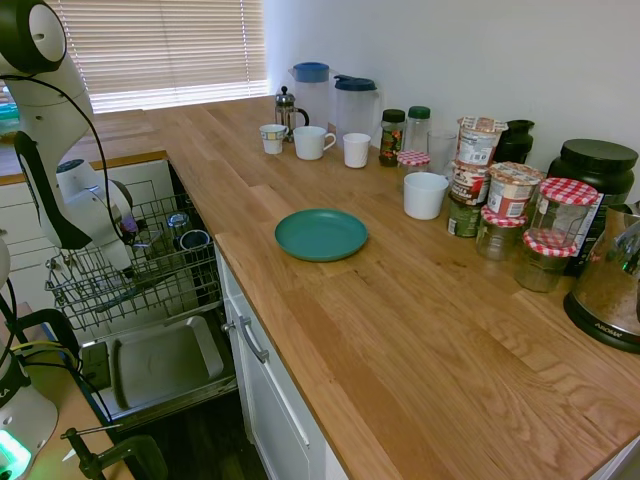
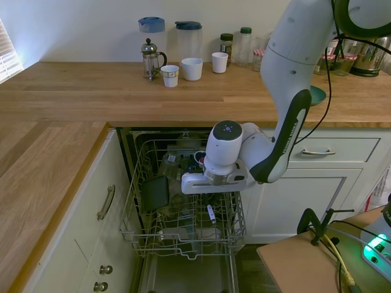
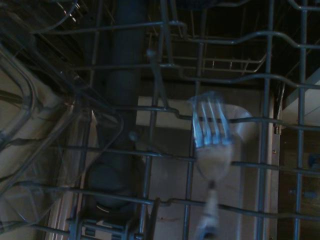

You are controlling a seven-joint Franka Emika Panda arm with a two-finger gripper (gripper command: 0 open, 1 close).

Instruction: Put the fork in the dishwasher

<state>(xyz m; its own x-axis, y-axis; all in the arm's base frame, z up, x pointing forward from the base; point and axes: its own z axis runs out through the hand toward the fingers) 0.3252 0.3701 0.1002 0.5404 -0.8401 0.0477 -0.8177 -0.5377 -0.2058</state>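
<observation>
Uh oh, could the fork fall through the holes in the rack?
Maybe. The fork hangs tines first over the dishwasher's wire rack, and the wrist view shows wide gaps between the wires, so it might slip through or wedge between them. A dark container and other items already sit in the rack, so the gripper, low among them, might bump something.

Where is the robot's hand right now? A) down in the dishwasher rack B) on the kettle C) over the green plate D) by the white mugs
A. The gripper hangs down into the wire rack of the open dishwasher, and the wrist view shows the fork with the rack wires behind it.
</observation>
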